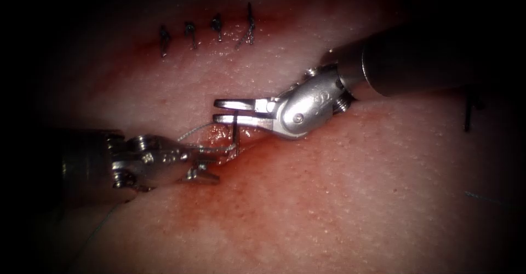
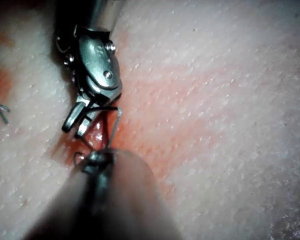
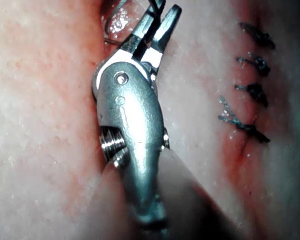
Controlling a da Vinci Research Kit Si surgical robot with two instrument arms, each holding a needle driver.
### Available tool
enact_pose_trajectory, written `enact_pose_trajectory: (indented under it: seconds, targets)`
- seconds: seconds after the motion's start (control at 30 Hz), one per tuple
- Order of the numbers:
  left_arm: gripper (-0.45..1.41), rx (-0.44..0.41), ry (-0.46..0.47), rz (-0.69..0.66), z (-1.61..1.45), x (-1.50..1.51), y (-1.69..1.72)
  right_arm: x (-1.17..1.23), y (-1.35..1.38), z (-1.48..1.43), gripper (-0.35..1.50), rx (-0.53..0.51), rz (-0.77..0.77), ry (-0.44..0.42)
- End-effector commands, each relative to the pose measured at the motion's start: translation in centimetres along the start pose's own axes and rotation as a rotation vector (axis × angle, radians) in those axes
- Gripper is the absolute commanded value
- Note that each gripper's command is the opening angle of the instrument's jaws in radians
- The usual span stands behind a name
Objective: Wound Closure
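Observation:
The right tool (image 1: pixel 216 111) reaches in from the upper right, its jaws pointing left over the open part of the cut (image 1: pixel 222 137). They are parted, and the dark curved needle (image 1: pixel 236 137) hangs over the lower jaw down to the cut's edge. I cannot tell whether its lower end is in the tissue. The left tool (image 1: pixel 213 165) lies at the left of the cut, its jaws open and holding nothing, just beside the needle's lower end. Thin thread (image 1: pixel 194 132) runs from the needle area over the left tool. The needle (image 2: pixel 114 130) also shows between both tools in the left wrist view.
Several dark finished stitches (image 1: pixel 219 33) sit in a row on the tissue above the tools. One more dark stitch (image 1: pixel 468 112) stands at the far right. Red fluid (image 1: pixel 263 164) stains the tissue around the cut. A loose thread (image 1: pixel 104 224) trails off at the lower left.

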Motion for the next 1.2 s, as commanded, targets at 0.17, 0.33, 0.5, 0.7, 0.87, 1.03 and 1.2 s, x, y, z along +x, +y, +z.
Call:
enact_pose_trajectory:
  seconds: [0.17, 0.33, 0.5, 0.7, 0.87, 1.03, 1.2]
  targets:
    - [0.05, 0.002, 0.029, -0.009, 0.00, 0.09, 0.31, -0.07, -0.02, 0.05, -0.35, -0.003, 0.033, -0.019]
    - [0.05, 0.031, 0.088, 0.013, 0.02, 0.19, 0.55, -0.07, 0.01, 0.05, -0.35, -0.010, 0.080, -0.041]
    - [0.05, 0.031, 0.119, 0.010, 0.11, 0.23, 0.61, -0.08, 0.01, 0.07, -0.35, -0.015, 0.125, -0.055]
    - [0.05, 0.019, 0.133, 0.027, 0.28, 0.16, 0.68, -0.04, 0.05, 0.12, -0.35, -0.036, 0.137, -0.058]
    - [0.05, 0.017, 0.134, 0.033, 0.28, 0.12, 0.67, -0.09, 0.00, 0.18, -0.35, -0.052, 0.118, -0.051]
    - [0.05, 0.015, 0.135, 0.035, 0.27, 0.11, 0.66, -0.08, 0.02, 0.19, -0.35, -0.055, 0.122, -0.052]
    - [0.05, 0.013, 0.136, 0.047, 0.27, 0.07, 0.62, -0.10, -0.04, 0.18, -0.35, -0.051, 0.189, -0.065]
